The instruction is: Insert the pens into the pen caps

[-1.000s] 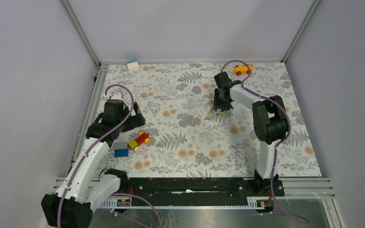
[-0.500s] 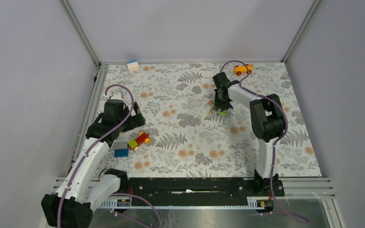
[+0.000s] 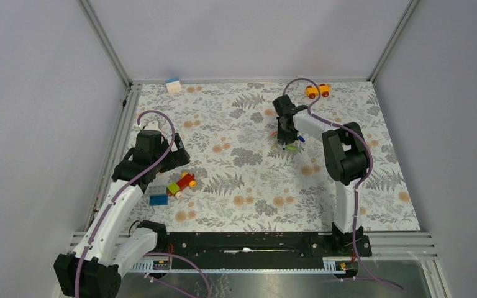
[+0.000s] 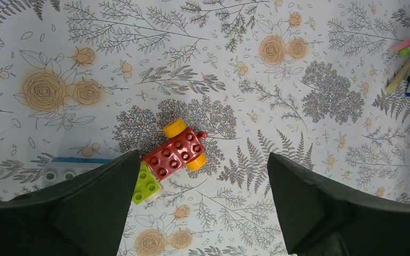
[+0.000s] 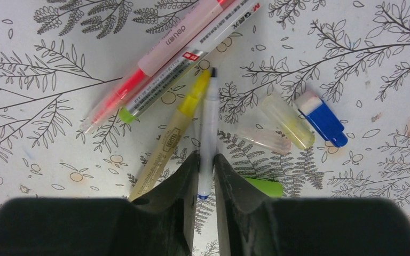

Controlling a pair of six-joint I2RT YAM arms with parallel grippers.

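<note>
Overhead wide, wrists close; pens (image 5: pixel 207 133) common

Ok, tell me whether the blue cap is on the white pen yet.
No, the blue cap lies alone, apart from the white pen.

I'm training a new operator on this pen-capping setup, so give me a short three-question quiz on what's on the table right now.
1. True or false: the left arm's jaws are shut.
2. Which pen lies between the right arm's jaws? A pink, B white pen, C yellow.
3. How many loose caps show in the right wrist view?
Key: 1 false, wide open; 2 B; 3 four.
</note>
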